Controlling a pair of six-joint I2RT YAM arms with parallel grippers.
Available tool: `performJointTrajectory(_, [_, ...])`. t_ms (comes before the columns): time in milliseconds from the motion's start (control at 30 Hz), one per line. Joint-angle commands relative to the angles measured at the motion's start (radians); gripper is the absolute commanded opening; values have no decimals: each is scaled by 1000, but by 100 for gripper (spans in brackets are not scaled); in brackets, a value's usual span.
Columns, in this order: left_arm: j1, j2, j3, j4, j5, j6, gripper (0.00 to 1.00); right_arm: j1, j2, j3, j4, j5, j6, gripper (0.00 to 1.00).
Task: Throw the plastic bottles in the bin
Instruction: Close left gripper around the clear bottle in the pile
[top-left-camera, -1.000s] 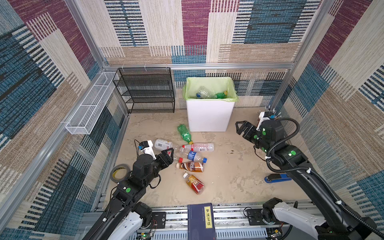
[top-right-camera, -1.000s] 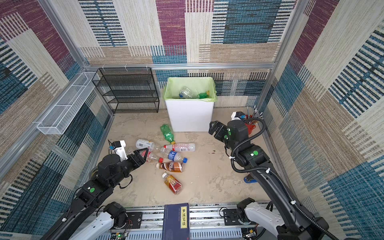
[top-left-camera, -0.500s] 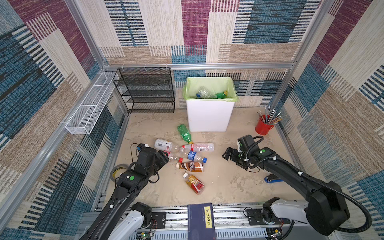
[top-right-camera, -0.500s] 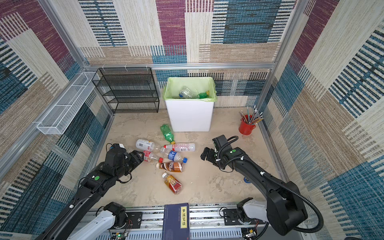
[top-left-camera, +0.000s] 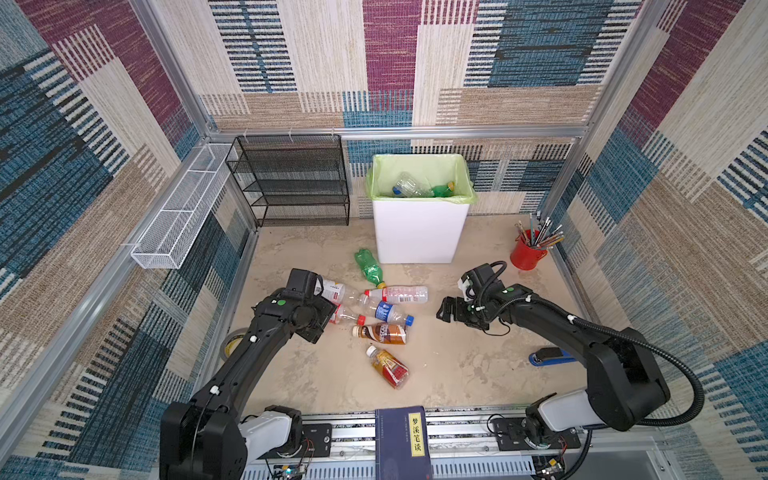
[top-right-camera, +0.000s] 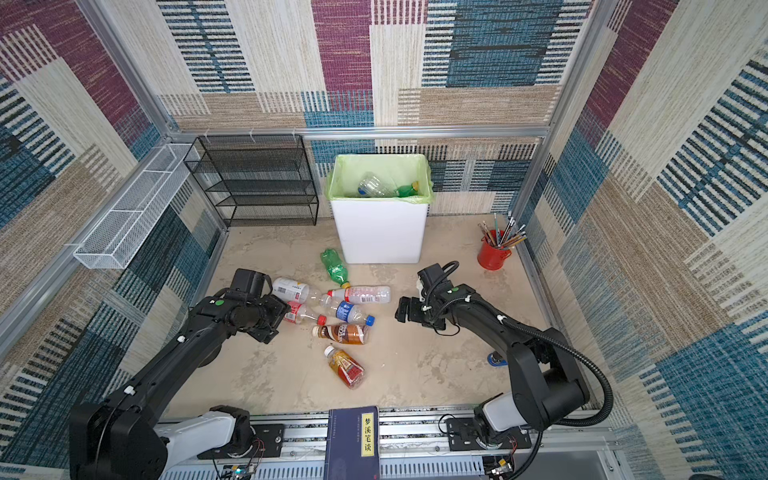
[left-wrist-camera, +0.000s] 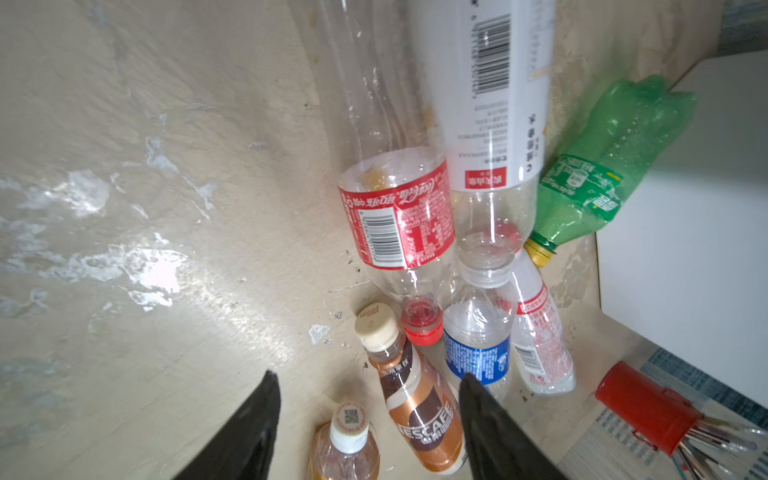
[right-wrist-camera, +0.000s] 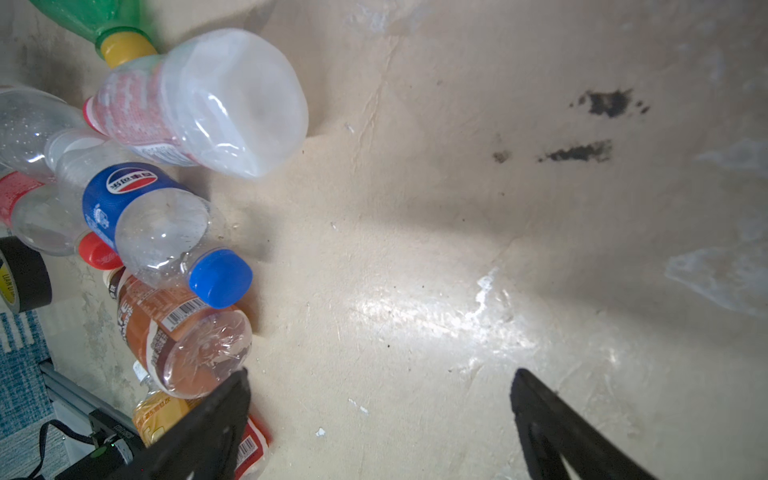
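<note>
Bottles, seven counted, lie on their sides on the table, bunched just in front of the bin. Green bottle is nearest the bin, its yellow cap pointing away from it. Toward the front follow the white-label bottle and the pale bottle with a red cap, then the Coke bottle and Pepsi bottle, then the Nescafé bottle. The amber bottle lies slightly apart, nearest the front rail. Inside the bin, on the light green bag, a clear bottle and a second green bottle are visible.

Left tool: fingers stand apart with nothing clamped between them. In both top views it sits at the base end of the Coke bottle, just beside the white-label bottle. Contact with either cannot be confirmed.

Right tool: jaws spread wide and empty, over bare table to the right of the bunch, near the Pepsi bottle and Nescafé bottle but apart from them.

Surroundings:
- Black mesh rack at the back wall, left of the bin.
- White wire basket on the left wall.
- Red cup of pencils at right rear.
- Blue stapler, partly hidden by the right arm.
- Tape roll beneath the left arm.
- Dark book at the front edge.
</note>
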Motion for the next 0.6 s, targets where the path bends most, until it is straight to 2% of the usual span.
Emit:
performJointTrajectory(0, [32, 29, 25, -24, 7, -72, 77, -9, 3, 10, 45, -50, -82, 99])
performJointTrajectory(200, [121, 80, 45, -4, -6, -79, 87, -25, -25, -7, 74, -84, -137, 98])
performJointTrajectory(467, [197, 250, 78, 139, 120, -59, 85, -36, 15, 31, 63, -80, -140, 95])
performJointTrajectory(567, [201, 303, 133, 144, 120, -25, 85, -36, 14, 37, 67, -80, -125, 94])
